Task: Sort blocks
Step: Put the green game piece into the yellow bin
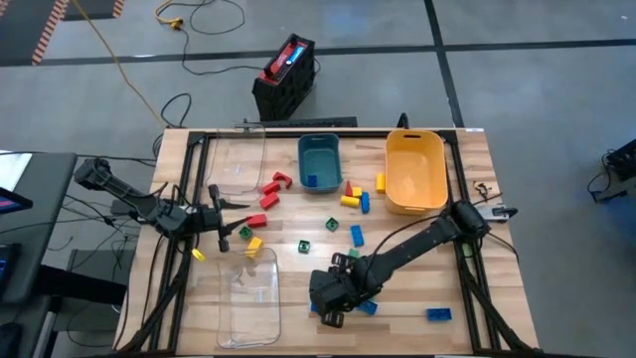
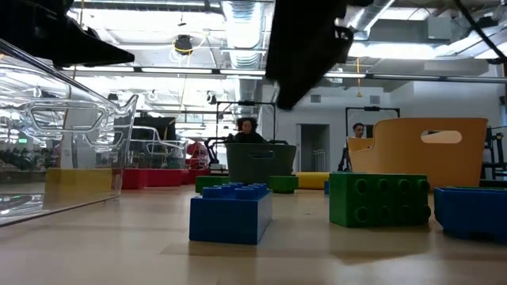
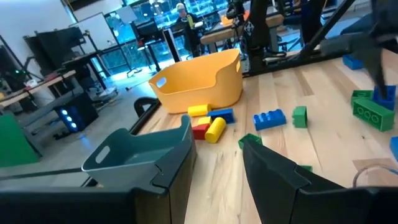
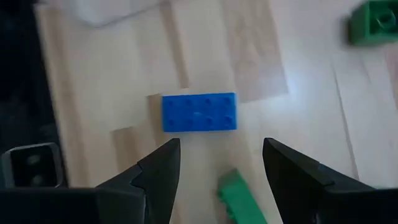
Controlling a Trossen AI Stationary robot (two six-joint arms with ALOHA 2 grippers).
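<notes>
From above, my sorting has hardly begun. The teal bin (image 1: pixel 319 162) holds what looks like one blue brick, the yellow bin (image 1: pixel 414 170) looks bare inside, and both clear trays (image 1: pixel 248 294) seem to hold nothing. The blocks still lie scattered on the table (image 1: pixel 467 298): red ones (image 1: pixel 270 189) near the teal bin, a yellow, red and blue cluster (image 1: pixel 355 195) between the bins, green and blue pieces mid-table, and a lone blue brick (image 1: pixel 438 314) near the front edge. My right gripper (image 1: pixel 333 303) hangs low at the front centre; my left gripper (image 1: pixel 221 223) waits at the left side between the trays.

At table height, a blue brick (image 2: pixel 230 211) and a green brick (image 2: pixel 379 199) sit loose on the wood, with red and yellow pieces further back — all unsorted.

Through my left wrist camera, the fingers (image 3: pixel 273 171) stand a little apart with nothing between them; both bins and loose bricks lie ahead.

Through my right wrist camera, my fingers (image 4: pixel 158 168) are spread wide and empty, poised over a blue two-by-four brick (image 4: pixel 199 112) lying flat — I judge that is my next pick, with nearly every block left to go
</notes>
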